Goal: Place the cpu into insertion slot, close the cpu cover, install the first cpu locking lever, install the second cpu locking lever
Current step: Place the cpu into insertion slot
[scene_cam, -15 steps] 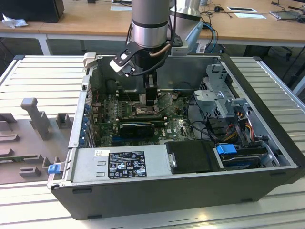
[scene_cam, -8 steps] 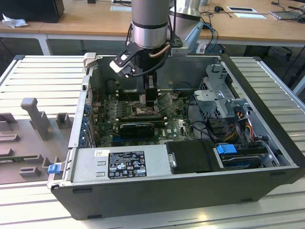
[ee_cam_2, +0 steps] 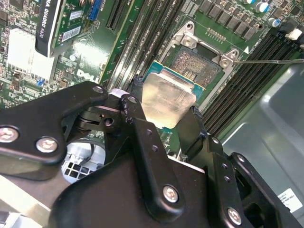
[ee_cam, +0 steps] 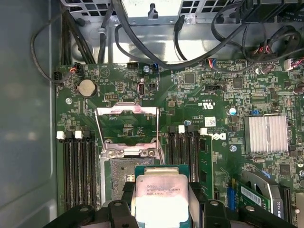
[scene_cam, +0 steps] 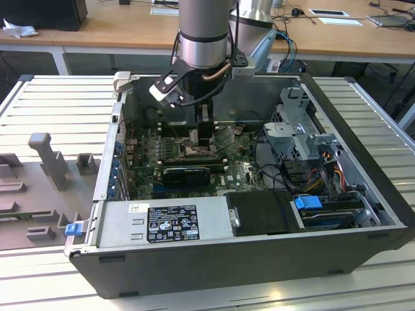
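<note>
My gripper (ee_cam_2: 166, 110) is shut on the cpu (ee_cam_2: 167, 97), a flat square chip with a pale silvery face on a green edge. Its black fingers (ee_cam_2: 137, 97) press two opposite sides. In both wrist views the chip hangs over the near part of the insertion slot (ee_cam_2: 202, 61), whose brownish-grey centre shows beyond it; I cannot tell whether they touch. In the first wrist view the cpu (ee_cam: 161, 197) sits beside the insertion slot (ee_cam: 118, 178), and the cpu cover (ee_cam: 127, 110) stands flipped open behind it. In the exterior view the gripper (scene_cam: 205, 137) reaches down into the open computer case.
Memory slots (ee_cam: 78, 171) flank the socket on both sides. A long black card (scene_cam: 187, 173) lies beside it, with a finned heatsink (ee_cam: 266, 134) close by. A power supply (scene_cam: 165, 223), a drive cage (scene_cam: 298, 129) and loose cables (ee_cam: 142, 52) crowd the case walls.
</note>
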Robot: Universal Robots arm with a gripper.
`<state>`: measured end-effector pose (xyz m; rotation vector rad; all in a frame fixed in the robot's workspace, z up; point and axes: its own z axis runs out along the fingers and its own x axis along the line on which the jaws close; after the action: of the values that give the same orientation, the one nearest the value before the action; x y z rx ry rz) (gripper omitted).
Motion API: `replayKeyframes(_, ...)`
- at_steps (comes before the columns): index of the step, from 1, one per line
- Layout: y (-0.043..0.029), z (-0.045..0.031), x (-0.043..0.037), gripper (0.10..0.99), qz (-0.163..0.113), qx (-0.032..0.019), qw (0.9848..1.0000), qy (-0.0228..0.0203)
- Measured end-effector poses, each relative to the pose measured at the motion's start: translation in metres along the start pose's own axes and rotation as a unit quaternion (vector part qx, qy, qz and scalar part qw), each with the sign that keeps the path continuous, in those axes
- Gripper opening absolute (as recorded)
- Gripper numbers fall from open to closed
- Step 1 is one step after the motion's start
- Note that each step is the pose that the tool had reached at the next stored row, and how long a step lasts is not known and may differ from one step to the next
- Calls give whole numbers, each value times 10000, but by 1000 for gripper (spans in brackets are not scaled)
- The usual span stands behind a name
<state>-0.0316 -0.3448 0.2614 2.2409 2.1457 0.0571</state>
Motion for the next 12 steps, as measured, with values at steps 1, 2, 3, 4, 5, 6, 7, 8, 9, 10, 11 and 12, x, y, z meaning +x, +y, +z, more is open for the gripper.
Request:
replayKeyframes(1, -1, 4, 0, 533, 0, 0, 10000, 0)
replayKeyframes(2, -3, 11, 7, 533, 1, 0, 10000, 1)
replayKeyframes(3, -4, 17, 34, 533, 0, 0, 10000, 0)
replayKeyframes(4, -5, 21, 51, 533, 0, 0, 10000, 0)
replayKeyframes(5, -6, 27, 64, 533, 0, 0, 10000, 0)
replayKeyframes(6, -7, 36, 72, 533, 0, 0, 10000, 0)
replayKeyframes(7, -8, 51, 79, 533, 0, 0, 10000, 0)
replayKeyframes(8, -8, 61, 80, 533, 0, 0, 10000, 0)
replayKeyframes(9, -9, 68, 82, 533, 0, 0, 10000, -1)
replayKeyframes(10, -9, 71, 83, 533, 0, 0, 10000, -1)
replayKeyframes(11, -10, 78, 88, 533, 1, 0, 10000, 0)
replayKeyframes(12, -11, 85, 94, 533, 1, 0, 10000, -1)
